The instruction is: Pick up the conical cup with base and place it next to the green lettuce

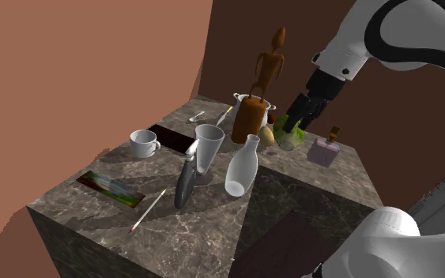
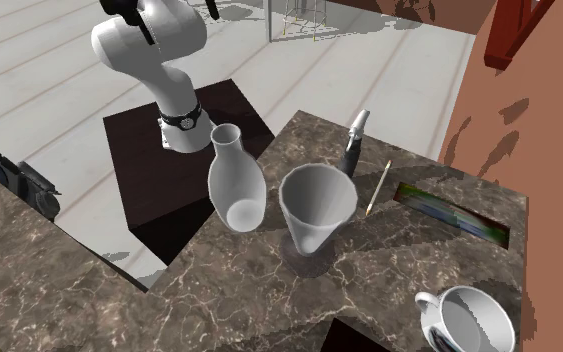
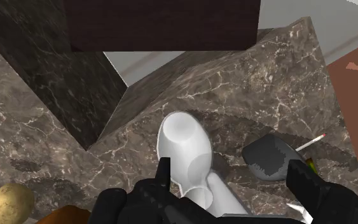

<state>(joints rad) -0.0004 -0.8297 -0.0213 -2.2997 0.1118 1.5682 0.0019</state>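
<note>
- The gripper is released: in the wrist view its two black fingers stand wide apart and clasp nothing.
- In the shoulder view the gripper hangs high in front of the green lettuce, not directly over it. The fingertips do not touch the lettuce.
- A potato lies just beside the lettuce, on the shoulder view's left of it. A tall brown figure-shaped bottle stands next to the potato.
- A small pink box sits on the shoulder view's right of the lettuce, near the table edge.
- The conical cup stands upright on its round base near the middle of the table, mouth up, untouched and well apart from the gripper and the lettuce.
- A white vase stands just beside the cup, on the side toward the stand. In the second exterior view the cup and vase stand side by side.
- A grey bottle is near the cup's base on the side away from the lettuce.
- A pencil lies flat beyond the grey bottle, toward the table's near corner.
- A white mug stands on the shoulder view's left of the cup, apart from it.
</note>
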